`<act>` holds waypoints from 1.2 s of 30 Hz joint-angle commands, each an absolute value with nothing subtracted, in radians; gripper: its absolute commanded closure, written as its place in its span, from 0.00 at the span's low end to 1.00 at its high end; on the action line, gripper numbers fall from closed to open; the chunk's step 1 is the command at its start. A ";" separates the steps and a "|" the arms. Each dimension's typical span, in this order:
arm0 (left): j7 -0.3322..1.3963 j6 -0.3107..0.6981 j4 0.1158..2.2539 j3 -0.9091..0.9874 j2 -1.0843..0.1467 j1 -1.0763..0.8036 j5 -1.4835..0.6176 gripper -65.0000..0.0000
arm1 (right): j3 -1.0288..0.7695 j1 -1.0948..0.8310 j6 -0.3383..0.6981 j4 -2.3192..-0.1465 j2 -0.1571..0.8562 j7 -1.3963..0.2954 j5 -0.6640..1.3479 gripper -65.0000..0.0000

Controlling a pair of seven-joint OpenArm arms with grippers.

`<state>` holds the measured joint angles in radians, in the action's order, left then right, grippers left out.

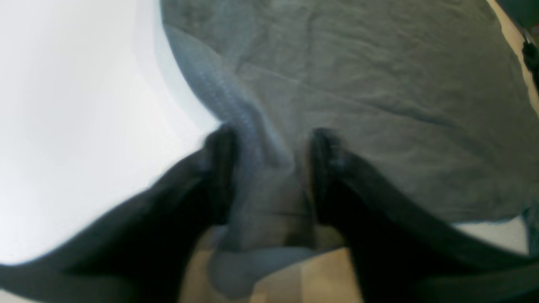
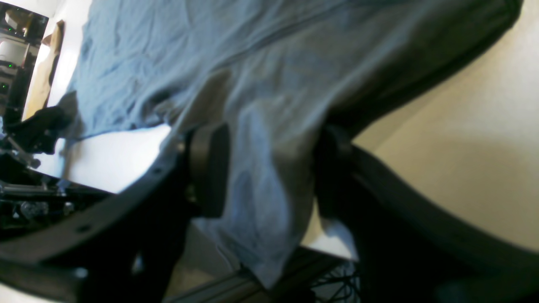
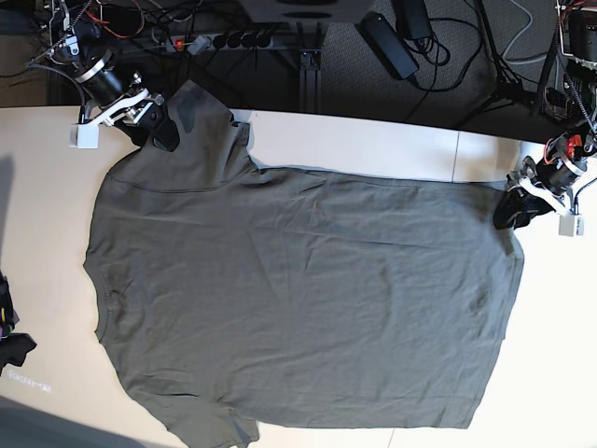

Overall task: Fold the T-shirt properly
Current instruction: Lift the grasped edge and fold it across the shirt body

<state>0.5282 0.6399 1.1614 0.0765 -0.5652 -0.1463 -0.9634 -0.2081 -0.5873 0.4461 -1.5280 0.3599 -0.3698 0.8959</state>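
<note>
Olive T-shirt (image 3: 298, 308) flat; both tools straddle cloth, grip unclear through blur; lower sleeve cut off.

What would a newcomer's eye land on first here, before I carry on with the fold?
The big olive-grey T-shirt spread flat and sideways over nearly the whole table, collar toward the base view's left. Next, the two arms at its far corners: the right pincer has a sleeve between its jaws, the left pincer straddles the hem corner. A small black bundle sits at the table's left edge.
</note>
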 commanded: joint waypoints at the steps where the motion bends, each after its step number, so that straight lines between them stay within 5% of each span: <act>1: 0.625 0.634 1.149 0.060 -0.565 -0.167 -0.900 0.71 | -0.203 -0.606 0.487 -1.521 0.366 -0.445 0.836 0.65; 5: 0.578 0.634 1.149 0.060 -0.566 -0.167 -0.900 0.94 | -0.203 -0.607 0.487 -1.521 0.366 -0.445 0.825 1.00; 7: 0.563 0.640 1.149 0.060 -0.566 -0.167 -0.900 1.00 | -0.206 -0.606 0.487 -1.522 0.365 -0.445 0.795 1.00; 19: 0.659 0.698 1.166 0.060 -0.589 -0.167 -0.941 1.00 | -0.275 -0.613 0.487 -1.650 0.377 -0.562 0.770 1.00; 30: 0.794 0.698 1.466 0.236 -0.621 -0.194 -1.103 1.00 | -0.471 -0.604 0.503 -1.809 0.503 -0.603 0.879 1.00; 36: 0.805 0.698 1.507 0.176 -0.649 -0.077 -1.067 1.00 | -0.498 -0.526 0.506 -1.840 0.595 -0.604 0.849 1.00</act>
